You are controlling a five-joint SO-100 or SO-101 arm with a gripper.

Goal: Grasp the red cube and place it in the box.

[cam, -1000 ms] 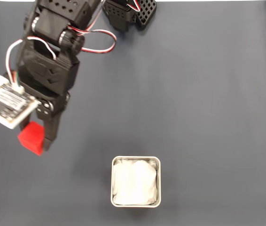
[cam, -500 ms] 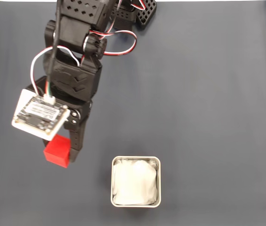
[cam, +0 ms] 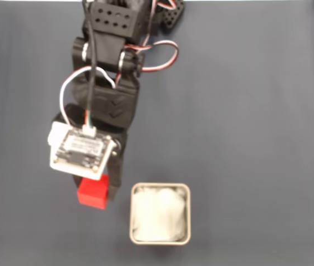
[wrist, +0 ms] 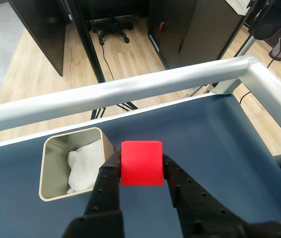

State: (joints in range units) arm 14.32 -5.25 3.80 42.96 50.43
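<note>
The gripper [wrist: 141, 166] clamps the red cube [wrist: 141, 162] between both fingers, held above the mat just beside the box [cam: 160, 188] (its white lining shows). A release here would likely drop the cube outside the rim or onto its edge.

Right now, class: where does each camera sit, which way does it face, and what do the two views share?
Fixed view: above the table, looking straight down; it shows the arm and a board mounted on its wrist.
Wrist view: on the arm, looking forward and down along the black fingers, past the table's rail to the floor.
Shared: the cube held in the gripper, and the box beside it.
</note>
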